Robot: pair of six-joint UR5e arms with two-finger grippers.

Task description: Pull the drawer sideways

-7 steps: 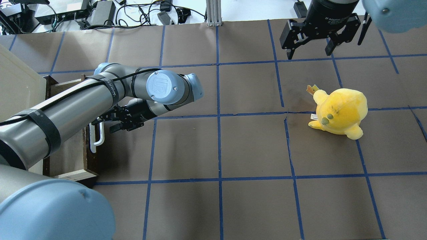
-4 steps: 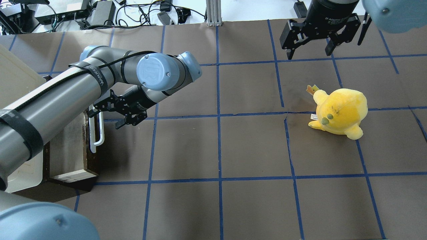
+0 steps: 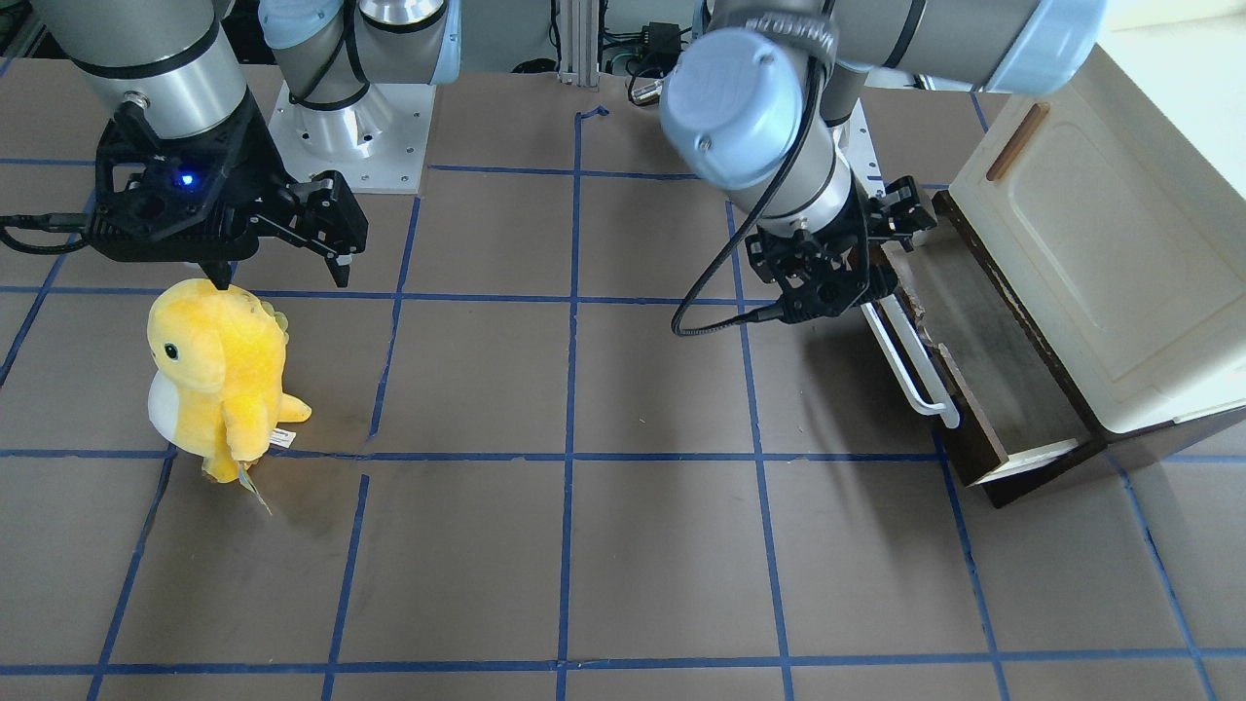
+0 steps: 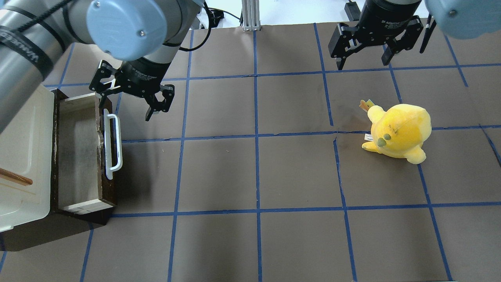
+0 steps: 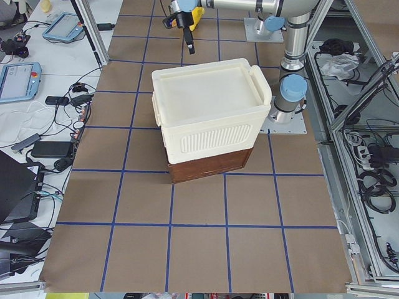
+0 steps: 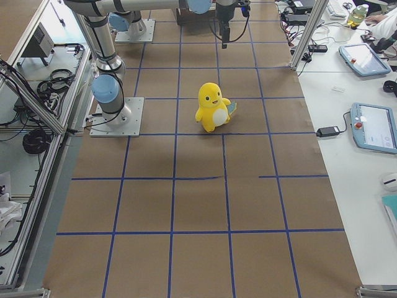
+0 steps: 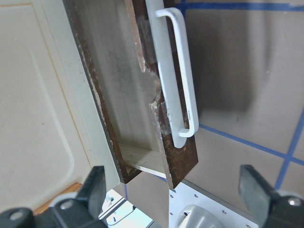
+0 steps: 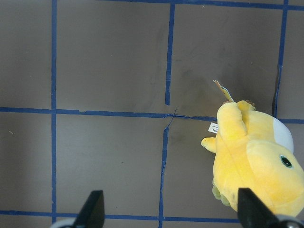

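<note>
The drawer (image 4: 76, 156) stands pulled out of the cabinet at the table's left, its pale inside showing. Its dark brown front carries the long white bar handle (image 4: 113, 147). The drawer also shows in the front-facing view (image 3: 983, 360) and in the left wrist view (image 7: 123, 85), with the handle (image 7: 178, 71) there too. My left gripper (image 4: 127, 107) is open and empty. It hangs above the table just beyond the drawer's far end, apart from the handle, and shows from the front (image 3: 857, 268). My right gripper (image 4: 363, 62) is open and empty, far right.
The cream-white cabinet (image 4: 19, 156) with a small brown handle (image 3: 1017, 141) stands over the drawer's base at the left edge. A yellow plush toy (image 4: 399, 131) stands on the right half, below my right gripper (image 3: 282, 276). Blue tape lines grid the brown table.
My left gripper has left the white handle, risen and moved toward the far side. The left arm has swung off the drawer, uncovering it. The drawer and right arm have not moved.
</note>
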